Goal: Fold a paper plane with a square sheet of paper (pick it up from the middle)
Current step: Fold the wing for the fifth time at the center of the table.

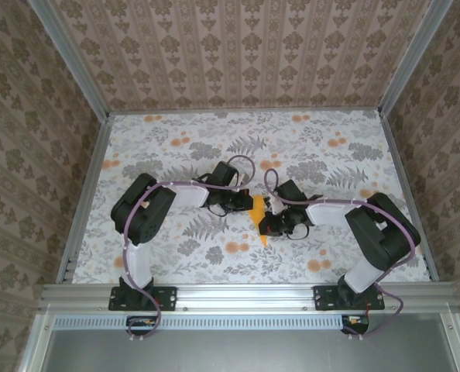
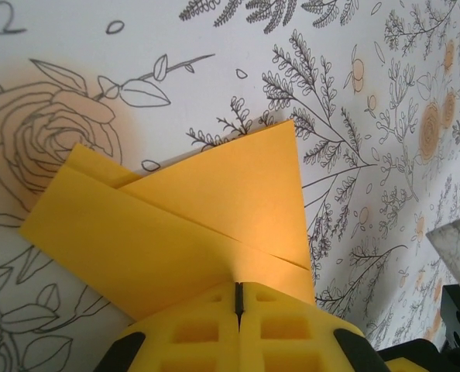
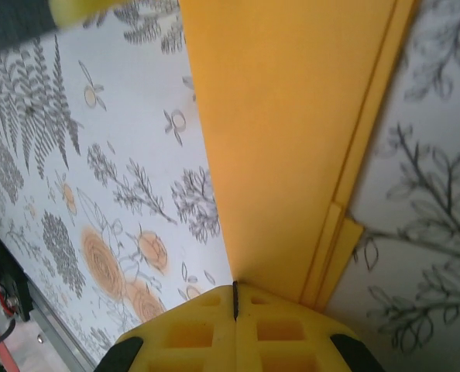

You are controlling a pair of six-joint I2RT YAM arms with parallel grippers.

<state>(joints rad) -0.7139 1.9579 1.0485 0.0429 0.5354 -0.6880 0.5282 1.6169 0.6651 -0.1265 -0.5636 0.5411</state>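
- The paper [image 1: 259,223], already creased into layered flaps, sits about the middle of the table [image 1: 160,155], with its pointed end toward the table's near edge.
- The left gripper [image 2: 238,298] has its jaws closed tight on one edge, and the right gripper [image 3: 234,296] is pinched onto the opposite side — both hold the paper.
- To set this fold well, I judge they should move together, with the paper taut and its edges lined up, so it neither tears nor slips.
- From above it is hard to tell whether the paper lies flat on the table or is slightly lifted.
- The printed flowers [image 1: 231,248] on the table are orange too — easy to mistake for paper.
- The grippers crowd each other at the table's middle, so bumping is the likely hazard.
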